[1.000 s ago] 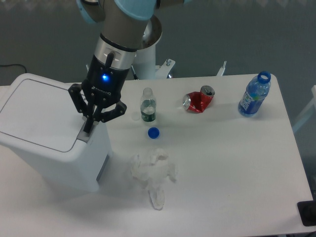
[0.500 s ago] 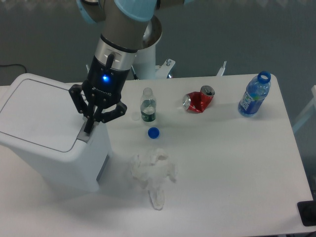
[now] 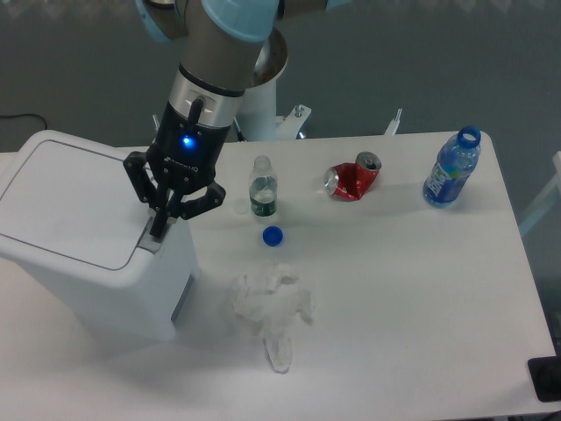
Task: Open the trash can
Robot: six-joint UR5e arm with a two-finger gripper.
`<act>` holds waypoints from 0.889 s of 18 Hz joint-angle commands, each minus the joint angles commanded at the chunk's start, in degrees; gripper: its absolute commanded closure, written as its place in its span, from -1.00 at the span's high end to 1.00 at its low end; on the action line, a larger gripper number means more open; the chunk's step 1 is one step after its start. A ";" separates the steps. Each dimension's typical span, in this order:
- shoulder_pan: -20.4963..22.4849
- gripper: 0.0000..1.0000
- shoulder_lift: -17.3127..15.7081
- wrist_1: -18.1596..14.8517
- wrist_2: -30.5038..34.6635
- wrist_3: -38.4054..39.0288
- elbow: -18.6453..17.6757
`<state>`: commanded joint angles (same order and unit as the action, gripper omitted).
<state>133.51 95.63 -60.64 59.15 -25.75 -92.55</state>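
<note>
The trash can [image 3: 83,237] is a large white boxy bin at the left of the table, its flat lid down. A grey push-button tab [image 3: 151,243] sits at the lid's right edge. My gripper [image 3: 159,230] hangs directly over that tab, its dark fingers drawn together and pointing down, with the tips touching or just above the tab. Nothing is held between the fingers.
Right of the bin stand a small clear bottle [image 3: 262,187] and a blue cap [image 3: 273,235]. Crumpled white tissue [image 3: 272,307] lies in front. A crushed red can [image 3: 352,179] and a blue water bottle [image 3: 451,167] sit toward the far right.
</note>
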 joint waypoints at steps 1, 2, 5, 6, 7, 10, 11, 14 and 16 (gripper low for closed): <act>0.09 -1.00 -0.09 -0.09 0.00 -0.09 0.00; 0.35 -1.00 -0.09 0.00 -0.09 -0.17 0.26; 0.97 -1.00 -0.18 -0.09 -0.35 -0.26 1.05; 1.05 -0.87 -0.35 -0.09 -0.35 -0.26 1.14; 1.40 -0.48 -0.53 0.09 -0.53 -0.26 1.40; 3.33 0.64 -0.70 0.09 -2.20 -0.26 2.89; 3.69 0.95 -0.70 0.09 -2.11 -0.79 3.60; 5.88 1.00 -0.27 -0.17 -1.59 -2.29 3.52; 7.72 1.00 -0.26 -0.18 0.08 -2.63 2.38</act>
<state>141.23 95.36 -60.82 59.23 -28.39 -90.17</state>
